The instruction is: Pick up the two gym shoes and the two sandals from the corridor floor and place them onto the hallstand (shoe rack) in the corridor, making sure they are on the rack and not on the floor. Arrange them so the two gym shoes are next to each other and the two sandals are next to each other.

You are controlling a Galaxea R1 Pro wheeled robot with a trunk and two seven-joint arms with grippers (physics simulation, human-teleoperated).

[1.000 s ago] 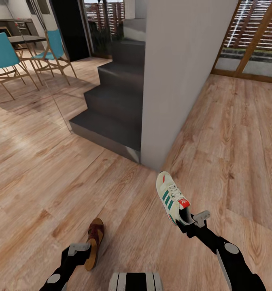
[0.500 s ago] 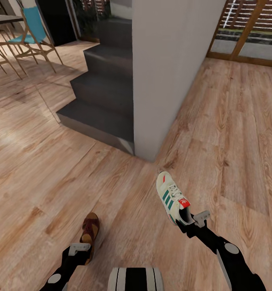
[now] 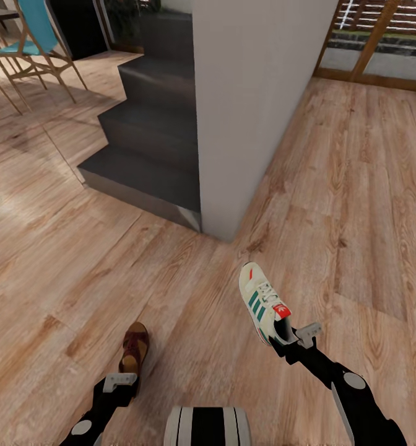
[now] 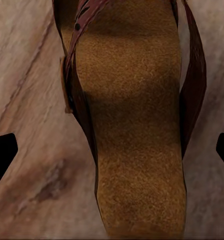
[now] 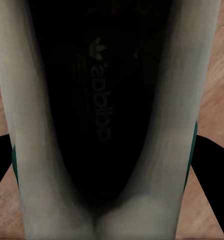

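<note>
Sneaker [image 3: 261,302] clamped at the heel by right gripper [image 3: 290,339], toe pointing away, carried above the wood floor [image 3: 356,186]. Probably light, with a stiff sole and soft collar; heel rim looks a fair hold, though liable to swing. Brown sandal [image 3: 134,349] on the floor below open left gripper [image 3: 124,385], sole between dark fingertips [image 4: 3,152] in the left wrist view. Likely light, flat, fairly rigid; straps floppy, so better held by the sole edges. Grey stairs [image 3: 140,142] and wall corner [image 3: 245,111] ahead.
</note>
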